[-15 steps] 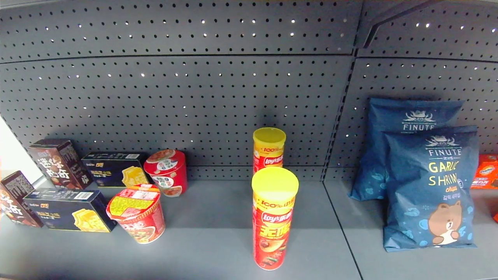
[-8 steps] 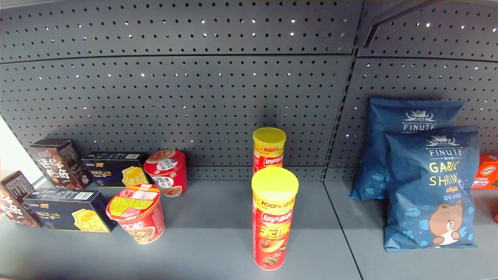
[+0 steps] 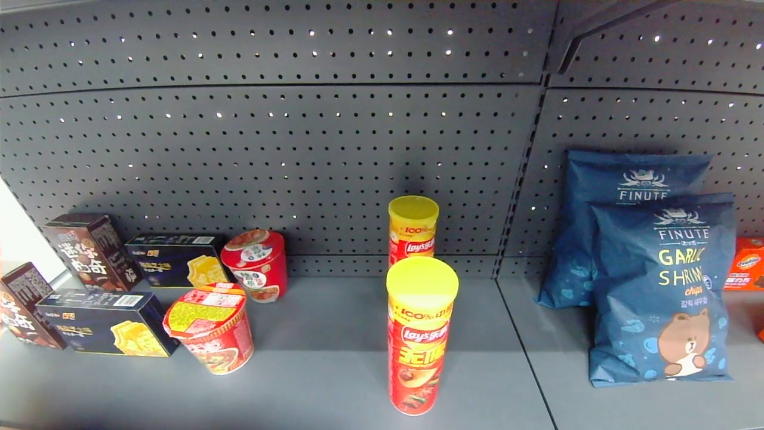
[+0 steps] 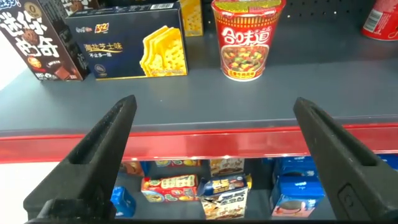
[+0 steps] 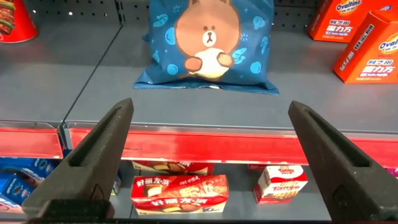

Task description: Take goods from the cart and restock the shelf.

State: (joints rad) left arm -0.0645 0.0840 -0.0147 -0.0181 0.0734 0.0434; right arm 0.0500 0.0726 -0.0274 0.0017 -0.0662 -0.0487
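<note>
A: Where's the left gripper (image 4: 214, 106)?
B: Spread wide, empty, facing the noodle cup (image 4: 247, 38) over the shelf (image 4: 186, 93) edge.
A: The right gripper (image 5: 210, 106)?
B: Spread, empty, facing the bear bag (image 5: 208, 43); the shelf lies straight ahead, neither arm nearer, I'd judge

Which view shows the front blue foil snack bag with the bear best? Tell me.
Head view: the front blue foil snack bag shows whole, top seam to base. The right wrist view catches just its lower half, bear and base.

Evenly lit, seemingly from above; soft shadows on shelf (image 3: 334, 382), edges bowed.
</note>
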